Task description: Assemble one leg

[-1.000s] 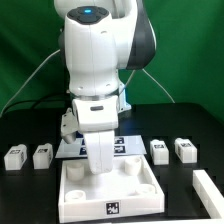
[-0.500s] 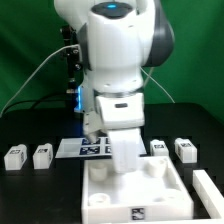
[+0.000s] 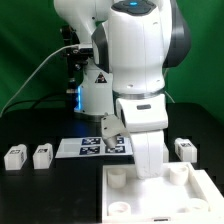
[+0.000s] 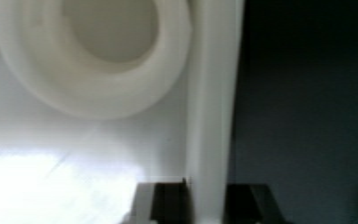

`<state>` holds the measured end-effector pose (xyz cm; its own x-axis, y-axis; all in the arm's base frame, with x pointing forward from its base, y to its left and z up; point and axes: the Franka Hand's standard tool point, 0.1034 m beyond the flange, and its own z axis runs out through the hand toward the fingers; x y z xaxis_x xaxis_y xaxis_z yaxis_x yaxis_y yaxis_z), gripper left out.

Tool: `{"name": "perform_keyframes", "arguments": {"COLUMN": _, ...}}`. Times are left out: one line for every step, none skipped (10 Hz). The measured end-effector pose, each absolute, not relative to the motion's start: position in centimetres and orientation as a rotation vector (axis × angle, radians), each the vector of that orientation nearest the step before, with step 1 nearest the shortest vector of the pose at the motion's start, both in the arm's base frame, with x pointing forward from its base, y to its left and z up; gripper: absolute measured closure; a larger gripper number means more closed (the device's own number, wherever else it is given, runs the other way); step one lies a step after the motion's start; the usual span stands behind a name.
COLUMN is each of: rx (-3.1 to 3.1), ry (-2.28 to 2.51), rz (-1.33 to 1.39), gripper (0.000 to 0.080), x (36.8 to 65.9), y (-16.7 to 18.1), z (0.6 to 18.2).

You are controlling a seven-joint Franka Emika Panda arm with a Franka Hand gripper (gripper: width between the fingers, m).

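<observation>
My gripper (image 3: 150, 166) is shut on the far wall of the large white square tray-like piece (image 3: 128, 205), which lies on the black table at the front of the exterior view's right. In the wrist view the two dark fingertips (image 4: 169, 203) clamp the tray's thin white wall (image 4: 208, 120), with a round corner socket (image 4: 91, 45) beside it. Two white legs (image 3: 15, 155) (image 3: 42, 155) with marker tags lie at the exterior view's left. One more leg (image 3: 185, 149) lies at the right, behind the tray. Any other leg is hidden by the arm.
The marker board (image 3: 92, 147) lies flat on the table behind the tray, partly covered by the arm. A green curtain closes the back. The tray's front runs out of the exterior view.
The arm and the gripped tray have moved steadily toward the exterior view's right. The leg nearest the arm on the right is now hidden. The legs at the left have not moved.
</observation>
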<state>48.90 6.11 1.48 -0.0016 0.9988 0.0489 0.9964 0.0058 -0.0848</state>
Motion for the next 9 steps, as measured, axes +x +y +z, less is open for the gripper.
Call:
{"name": "perform_keyframes", "arguments": {"rx": -2.162, "ry": -2.149, "rz": 0.037, "gripper": 0.0729, "x": 49.29, "y": 6.14, "z": 1.2}}
{"name": "perform_keyframes", "arguments": {"rx": -2.162, "ry": -2.16, "rz": 0.033, "gripper": 0.0729, "x": 49.63, "y": 6.09, "z": 1.13}}
{"name": "perform_keyframes", "arguments": {"rx": -2.15, "ry": -2.171, "rz": 0.032, "gripper": 0.0729, "x": 49.61, "y": 5.99, "z": 1.11}}
{"name": "perform_keyframes", "arguments": {"rx": -2.149, "ry": -2.171, "rz": 0.033, "gripper": 0.0729, "x": 49.51, "y": 5.76, "z": 1.11}}
{"name": "perform_keyframes", "arguments": {"rx": -2.154, "ry": -2.165, "rz": 0.034, "gripper": 0.0729, "x": 49.49, "y": 5.77, "z": 1.08}}
{"name": "perform_keyframes", "arguments": {"rx": -2.154, "ry": -2.164, "rz": 0.035, "gripper": 0.06, "x": 49.47, "y": 5.73, "z": 1.03}}
{"name": "perform_keyframes", "arguments": {"rx": -2.154, "ry": -2.164, "rz": 0.035, "gripper": 0.0453, "x": 49.46, "y": 5.71, "z": 1.02}}
{"name": "perform_keyframes", "arguments": {"rx": -2.155, "ry": -2.163, "rz": 0.036, "gripper": 0.0453, "x": 49.45, "y": 5.7, "z": 1.0}}
{"name": "perform_keyframes", "arguments": {"rx": -2.155, "ry": -2.163, "rz": 0.036, "gripper": 0.0284, "x": 49.45, "y": 5.69, "z": 1.0}}
